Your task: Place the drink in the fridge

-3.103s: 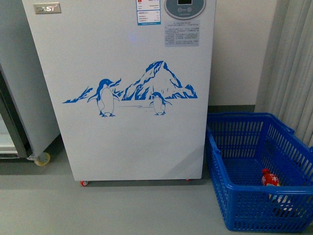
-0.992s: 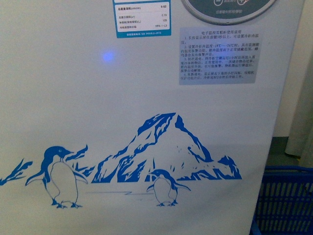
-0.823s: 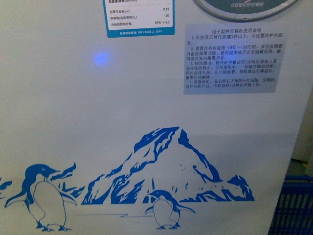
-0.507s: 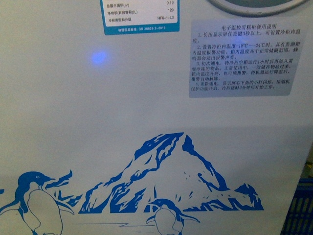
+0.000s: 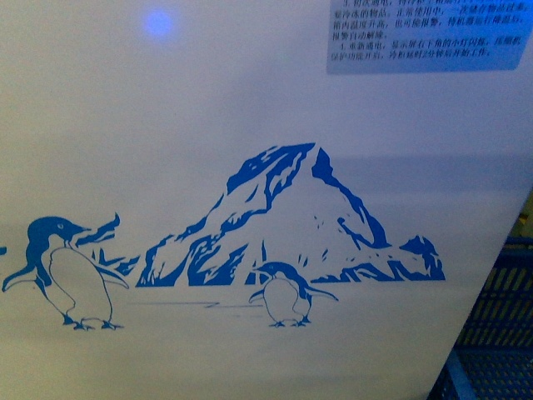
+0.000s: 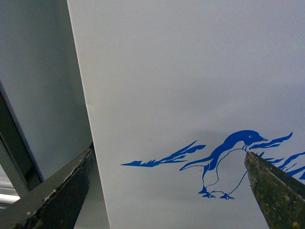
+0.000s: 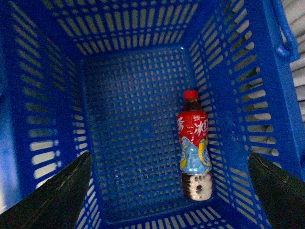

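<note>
White fridge point(image 5: 250, 100) front fills my forward view. My right tool point(image 7: 169, 157) hangs wide open over the blue basket point(image 7: 47, 95); the drink point(image 7: 194, 143) lies on its floor close beside one wall, where I could snag the mesh.

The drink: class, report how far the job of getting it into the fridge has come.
Done: nothing yet; the drink lies on its side in the blue basket, ungrasped. In hand: the right pincer hangs open above it; the left pincer, open, faces the fridge front. Left: grasp, lift, and get it into the fridge, whose opening is out of view.
</note>
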`<state>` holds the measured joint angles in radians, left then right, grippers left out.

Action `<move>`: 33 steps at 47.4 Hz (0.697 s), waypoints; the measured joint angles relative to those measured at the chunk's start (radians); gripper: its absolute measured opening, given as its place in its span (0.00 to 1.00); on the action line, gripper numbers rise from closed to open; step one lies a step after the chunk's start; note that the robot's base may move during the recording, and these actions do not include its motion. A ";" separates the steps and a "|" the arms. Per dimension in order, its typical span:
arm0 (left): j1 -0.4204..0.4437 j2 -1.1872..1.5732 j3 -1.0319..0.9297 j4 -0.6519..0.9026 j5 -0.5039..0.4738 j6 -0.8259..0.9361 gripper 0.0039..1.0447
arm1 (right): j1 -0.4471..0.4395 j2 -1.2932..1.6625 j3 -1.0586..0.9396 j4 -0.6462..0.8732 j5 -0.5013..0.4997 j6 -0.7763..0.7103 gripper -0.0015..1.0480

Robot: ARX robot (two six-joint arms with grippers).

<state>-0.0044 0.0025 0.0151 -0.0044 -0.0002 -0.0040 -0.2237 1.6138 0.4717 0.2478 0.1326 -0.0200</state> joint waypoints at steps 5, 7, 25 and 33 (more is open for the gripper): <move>0.000 0.000 0.000 0.000 0.000 0.000 0.92 | -0.033 0.231 0.067 0.097 0.013 -0.003 0.93; 0.000 0.000 0.000 0.000 0.000 0.000 0.92 | -0.041 0.292 0.084 0.125 0.023 -0.008 0.93; 0.000 0.000 0.000 0.000 0.000 0.000 0.92 | -0.135 0.866 0.329 0.329 0.059 -0.150 0.93; 0.000 0.000 0.000 0.000 0.000 0.000 0.92 | -0.185 1.034 0.441 0.341 0.081 -0.212 0.93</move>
<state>-0.0044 0.0025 0.0151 -0.0044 -0.0002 -0.0040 -0.4091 2.6476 0.9123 0.5884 0.2138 -0.2321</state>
